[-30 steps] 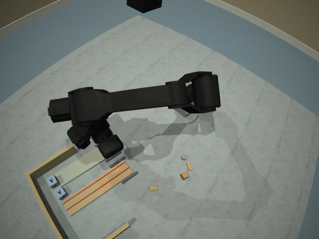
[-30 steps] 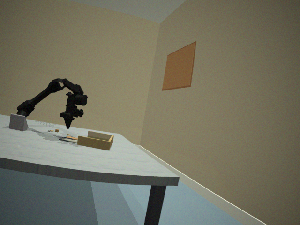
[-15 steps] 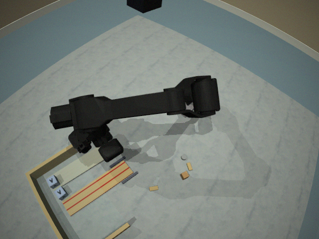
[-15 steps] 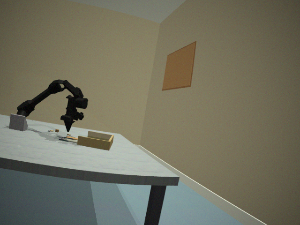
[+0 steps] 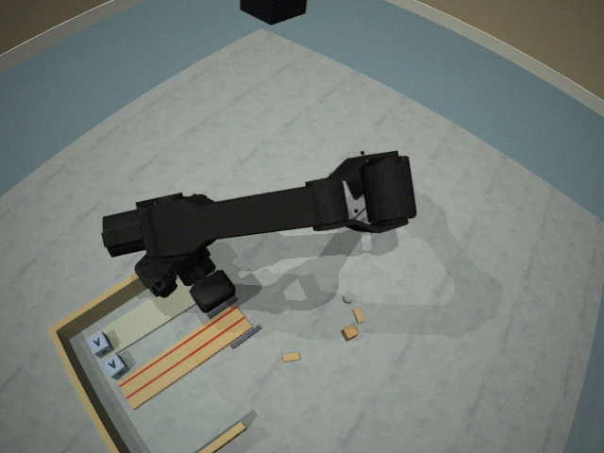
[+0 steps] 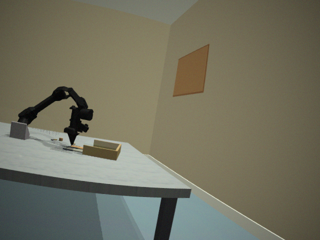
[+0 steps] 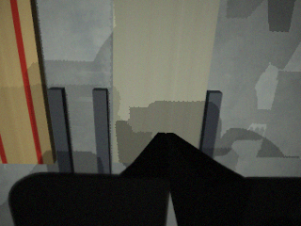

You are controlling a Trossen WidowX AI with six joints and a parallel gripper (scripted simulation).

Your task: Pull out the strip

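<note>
A pale cream strip (image 5: pixel 146 324) (image 7: pixel 165 52) and a tan strip with two red lines (image 5: pixel 188 348) (image 7: pixel 28 56) lie side by side. One blue-grey cube (image 5: pixel 99 343) is at the far end of the pale strip. A second blue-grey cube (image 5: pixel 115 365) is beside it, between the far ends of the two strips. Both cubes show a dark mark on top. My gripper (image 6: pixel 72 144) (image 7: pixel 165 140) is shut and empty, pointing down low over the near end of the pale strip. The arm hides its fingertips in the top view.
Dark guide rails (image 5: pixel 246 336) (image 7: pixel 101 127) flank the strips' near ends. A low tan wall (image 5: pixel 69 360) (image 6: pixel 100 152) encloses the cubes' end, with a wall end (image 5: pixel 222 437) at one side. A grey disc (image 5: pixel 348 297), an orange block (image 5: pixel 349 332) and two tan pieces (image 5: pixel 291 357) (image 5: pixel 358 315) lie outside.
</note>
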